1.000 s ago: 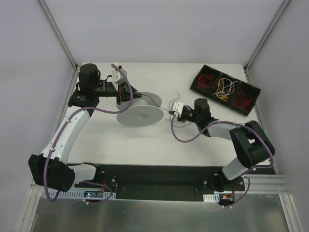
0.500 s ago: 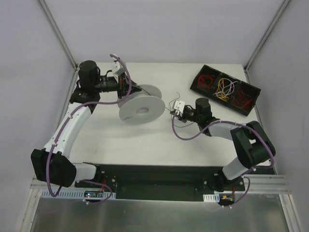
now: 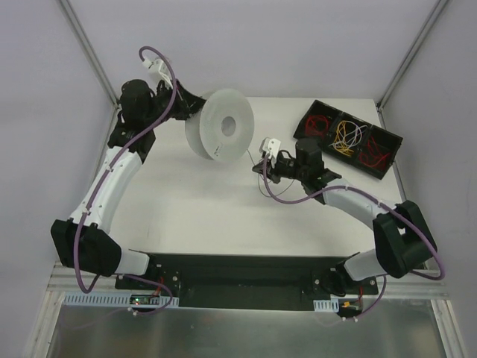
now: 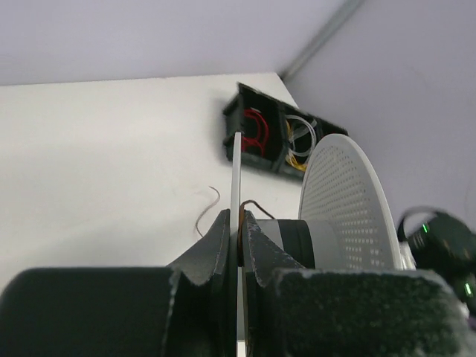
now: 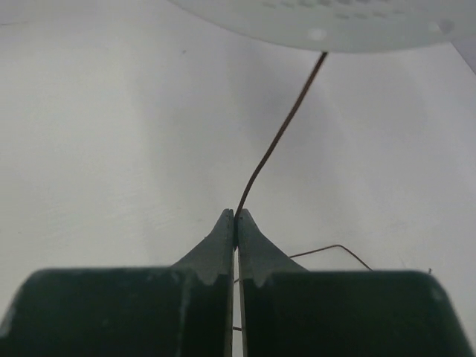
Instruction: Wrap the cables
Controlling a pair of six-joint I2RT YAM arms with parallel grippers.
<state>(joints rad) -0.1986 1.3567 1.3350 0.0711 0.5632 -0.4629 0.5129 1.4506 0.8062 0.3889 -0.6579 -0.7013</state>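
My left gripper [image 3: 195, 104] is shut on one thin flange of the grey spool [image 3: 220, 124] and holds it lifted and tilted on edge at the back left. In the left wrist view its jaws [image 4: 238, 230] clamp the white flange [image 4: 236, 171], with the cable [image 4: 256, 207] coming off the dark hub. My right gripper [image 3: 261, 165] is shut on the thin dark cable [image 5: 286, 123], which runs taut from its tips [image 5: 236, 217] up to the spool's rim [image 5: 327, 30]. A loose curl of cable [image 5: 335, 249] lies on the table behind the fingers.
A black tray [image 3: 346, 139] with red, yellow and white wire coils sits at the back right; it also shows in the left wrist view [image 4: 268, 141]. Grey walls and frame posts close in the table's back and sides.
My left arm has moved the already lifted spool toward the back and turned it up on edge. My right gripper has moved slightly back and left, still holding the cable.
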